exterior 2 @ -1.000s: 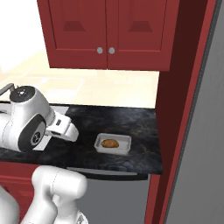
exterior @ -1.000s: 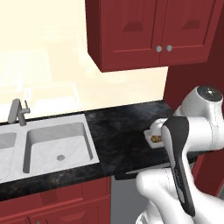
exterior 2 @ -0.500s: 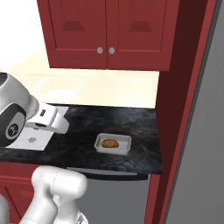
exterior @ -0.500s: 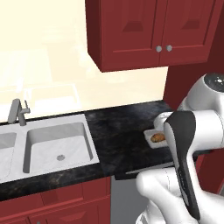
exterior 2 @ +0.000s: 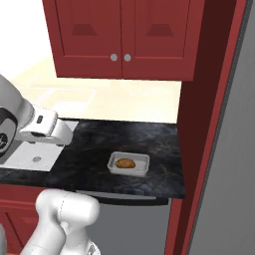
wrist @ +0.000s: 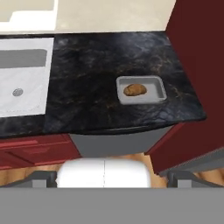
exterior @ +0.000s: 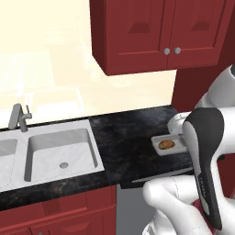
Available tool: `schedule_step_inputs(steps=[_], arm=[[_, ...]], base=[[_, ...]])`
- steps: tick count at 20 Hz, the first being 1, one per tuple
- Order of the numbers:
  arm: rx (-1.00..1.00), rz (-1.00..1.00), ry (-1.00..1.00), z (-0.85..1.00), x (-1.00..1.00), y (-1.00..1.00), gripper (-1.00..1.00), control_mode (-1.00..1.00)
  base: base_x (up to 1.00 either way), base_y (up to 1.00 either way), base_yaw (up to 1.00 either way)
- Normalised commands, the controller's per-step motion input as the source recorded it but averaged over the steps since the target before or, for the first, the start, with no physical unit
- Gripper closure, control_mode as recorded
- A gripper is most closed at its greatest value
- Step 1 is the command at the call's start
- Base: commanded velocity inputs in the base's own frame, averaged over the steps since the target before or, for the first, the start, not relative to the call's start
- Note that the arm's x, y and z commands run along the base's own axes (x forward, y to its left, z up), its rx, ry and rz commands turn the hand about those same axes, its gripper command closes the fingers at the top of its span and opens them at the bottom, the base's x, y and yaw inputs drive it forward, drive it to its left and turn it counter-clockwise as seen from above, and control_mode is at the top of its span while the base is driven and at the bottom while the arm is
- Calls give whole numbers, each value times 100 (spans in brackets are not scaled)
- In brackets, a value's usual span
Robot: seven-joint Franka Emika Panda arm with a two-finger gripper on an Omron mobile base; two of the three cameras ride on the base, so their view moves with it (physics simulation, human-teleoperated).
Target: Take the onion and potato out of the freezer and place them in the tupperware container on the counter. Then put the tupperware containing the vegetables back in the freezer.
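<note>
- Left base view: the tupperware container [exterior: 170,145] sits on the black counter [exterior: 124,133] at right of centre, a brown potato [exterior: 166,144] inside it. The steel sink [exterior: 59,153] and faucet [exterior: 19,117] lie at the left, red upper cabinets [exterior: 160,34] above.
- Right base view: the tub rests at lower centre, the grey freezer [exterior 2: 229,164] along the right edge.
- Hand view: the tub sits right of centre; the gripper [wrist: 112,179] stands released, jaws wide, holding nothing.

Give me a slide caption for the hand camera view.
Looking down on the tupperware container holding one potato on the black counter, sink alongside.
</note>
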Motion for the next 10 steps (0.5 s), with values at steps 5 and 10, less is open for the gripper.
schedule_step_inputs(steps=[5,10], arm=[[0,0,0,0,0,0,-100,100],[0,0,0,0,0,0,-100,100]], base=[[-45,-16,0],[-100,-73,2]])
